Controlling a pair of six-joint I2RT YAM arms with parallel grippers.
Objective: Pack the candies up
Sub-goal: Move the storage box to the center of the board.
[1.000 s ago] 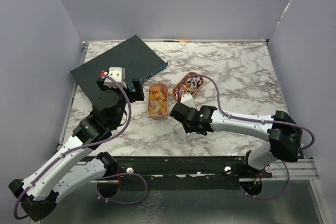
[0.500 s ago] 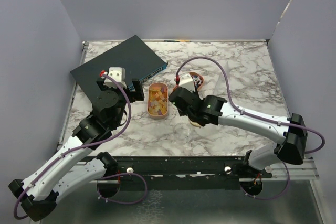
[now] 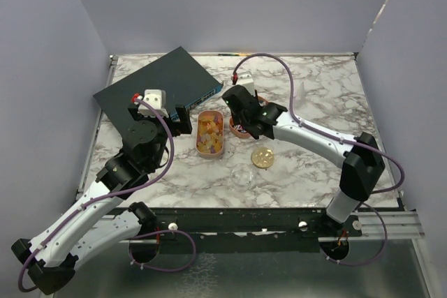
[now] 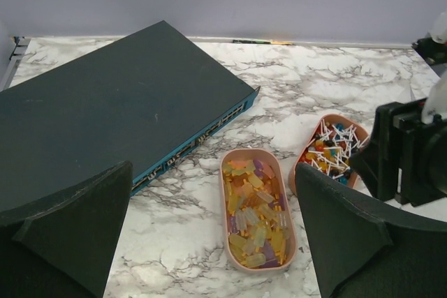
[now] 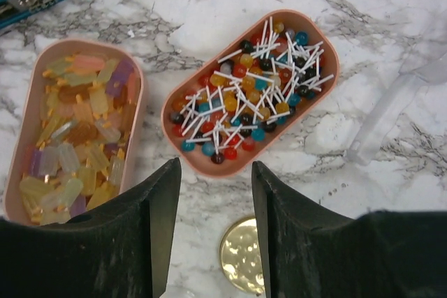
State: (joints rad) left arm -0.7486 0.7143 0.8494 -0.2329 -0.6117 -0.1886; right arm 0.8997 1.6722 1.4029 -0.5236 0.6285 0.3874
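Note:
Orange-yellow candies (image 3: 210, 132) (image 4: 256, 207) (image 5: 73, 127) fill the left peach oval tray. The right tray holds mixed red, white and blue candies on tiny sticks (image 5: 248, 99) (image 4: 332, 151); in the top view my right arm hides most of it. My right gripper (image 5: 215, 172) (image 3: 241, 122) hovers open over the near rim of that tray, with nothing between its fingers. A round gold lid (image 5: 250, 255) (image 3: 262, 156) lies flat on the marble just below it. My left gripper (image 4: 213, 172) (image 3: 181, 120) stands wide open and holds nothing, just left of the orange-yellow tray.
A flat dark box with a blue front edge (image 3: 164, 88) (image 4: 105, 116) lies at the back left. A clear plastic piece (image 5: 394, 106) rests right of the trays. Something small and transparent (image 3: 244, 176) sits near the front edge. Walls close in the table's sides.
My right arm has swung from in front of the trays back over the right tray. The gold lid now lies in plain view on the marble. The left arm has not moved.

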